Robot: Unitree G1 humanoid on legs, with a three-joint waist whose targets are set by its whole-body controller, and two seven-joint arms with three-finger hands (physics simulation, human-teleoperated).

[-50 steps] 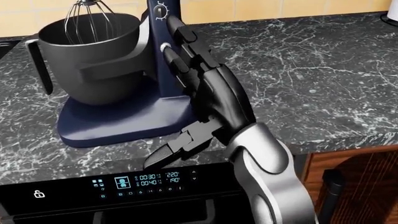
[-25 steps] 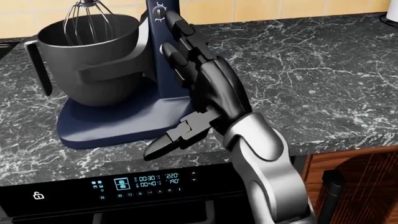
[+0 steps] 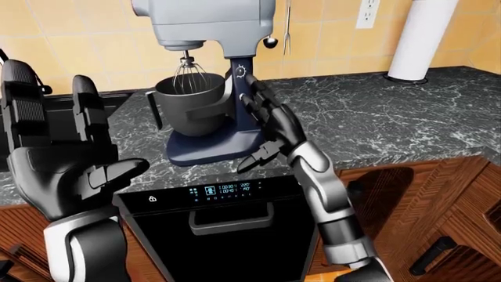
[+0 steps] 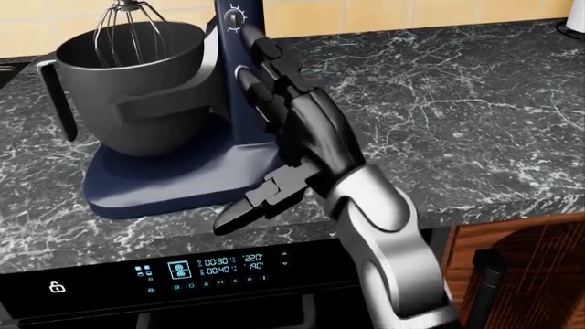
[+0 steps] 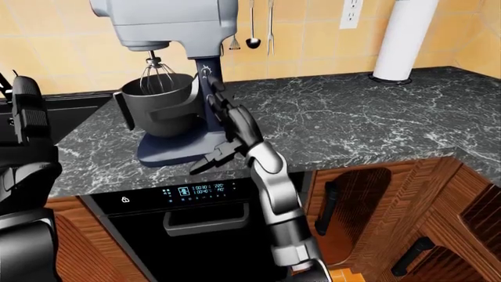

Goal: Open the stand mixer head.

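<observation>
The right hand point(image 4: 274, 89), fingers spread and holding nothing, reaches the stand mixer point(image 3: 205, 88) post; next it must push the head point(image 3: 205, 22) up.

Kitchen: marble counter point(image 3: 407, 117), oven point(image 3: 227, 229), tiled wall point(image 3: 329, 35).

Over the last second the black three-fingered right hand point(image 4: 274, 103) has crept up the dark blue column of the stand mixer point(image 4: 239, 82) in the head view. Its upper fingertip now sits just under the white-marked speed dial point(image 4: 235, 16), fingers still extended.
</observation>
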